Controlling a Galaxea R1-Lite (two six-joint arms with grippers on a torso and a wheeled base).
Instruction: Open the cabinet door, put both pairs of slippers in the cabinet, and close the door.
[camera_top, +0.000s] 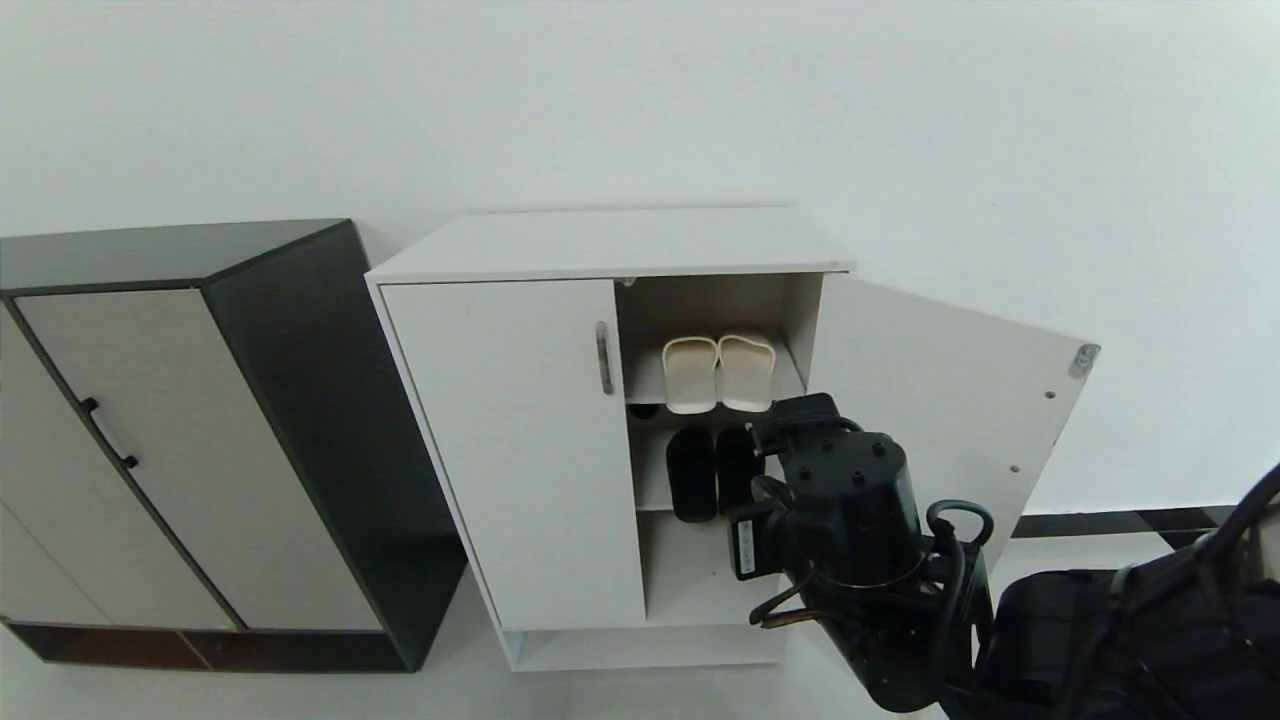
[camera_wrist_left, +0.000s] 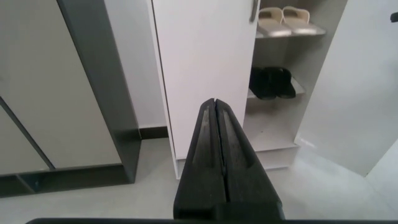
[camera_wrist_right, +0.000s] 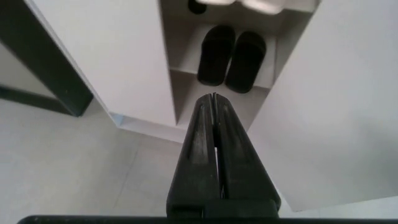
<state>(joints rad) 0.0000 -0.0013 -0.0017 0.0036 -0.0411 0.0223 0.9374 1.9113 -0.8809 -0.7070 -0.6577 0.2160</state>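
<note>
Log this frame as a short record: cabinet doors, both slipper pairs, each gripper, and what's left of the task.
cabinet: white two-door cabinet, right door swung open, left door closed
upper shelf: cream-white slippers, side by side
middle shelf: black slippers, side by side
left gripper: shut, empty, before the left door
right gripper: shut, empty, before the open compartment
remaining: close the right door
nearby: dark grey cabinet

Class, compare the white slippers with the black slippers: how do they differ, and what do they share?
The white slippers are cream; the black slippers are dark. The white slippers sit on the upper shelf, the black slippers one shelf lower. Both pairs lie side by side.
</note>
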